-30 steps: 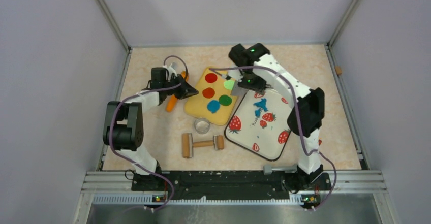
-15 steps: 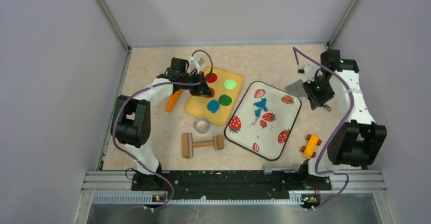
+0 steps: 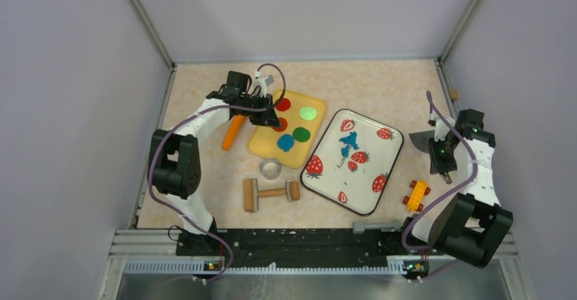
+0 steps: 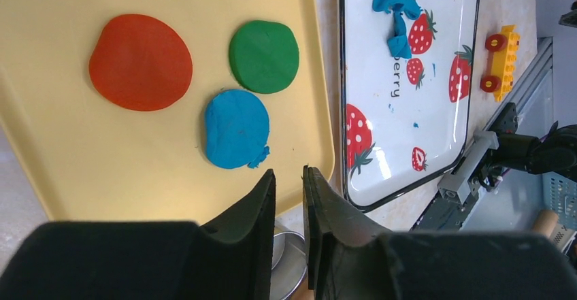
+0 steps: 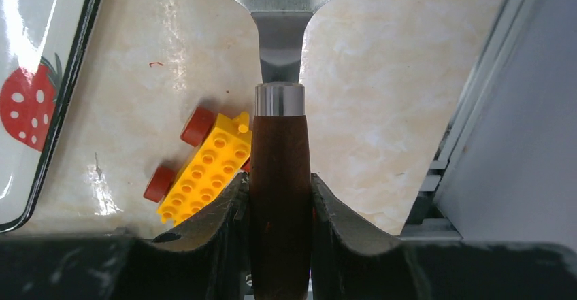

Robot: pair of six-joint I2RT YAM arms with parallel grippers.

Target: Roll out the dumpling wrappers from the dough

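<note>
A round flat blue dumpling wrapper [image 3: 286, 141] lies on the yellow board [image 3: 264, 143], with one small ragged tab on its edge; it also shows in the left wrist view [image 4: 236, 128]. Ragged blue dough scraps [image 3: 350, 140] lie on the strawberry tray [image 3: 371, 191], also visible in the left wrist view [image 4: 397, 1]. My left gripper [image 3: 272, 116] hovers over the board's left part, its jaws [image 4: 289, 174] almost together and holding nothing. My right gripper [image 3: 442, 156] is at the table's right side, shut [image 5: 279, 181] on the brown handle of a metal spatula [image 5: 279, 35].
Red [image 4: 141, 62], dark green [image 4: 264, 56] and light green [image 3: 309, 113] discs lie on the board. A metal ring cutter [image 3: 270, 169] and a wooden rolling pin [image 3: 272, 193] lie in front of it. An orange carrot [image 3: 233, 131] lies left of it. A yellow toy car [image 5: 204, 167] lies by the tray's right corner.
My right arm has swung from over the board to the table's right side with the spatula, leaving the light green disc on the board. My left gripper moved a little further over the board.
</note>
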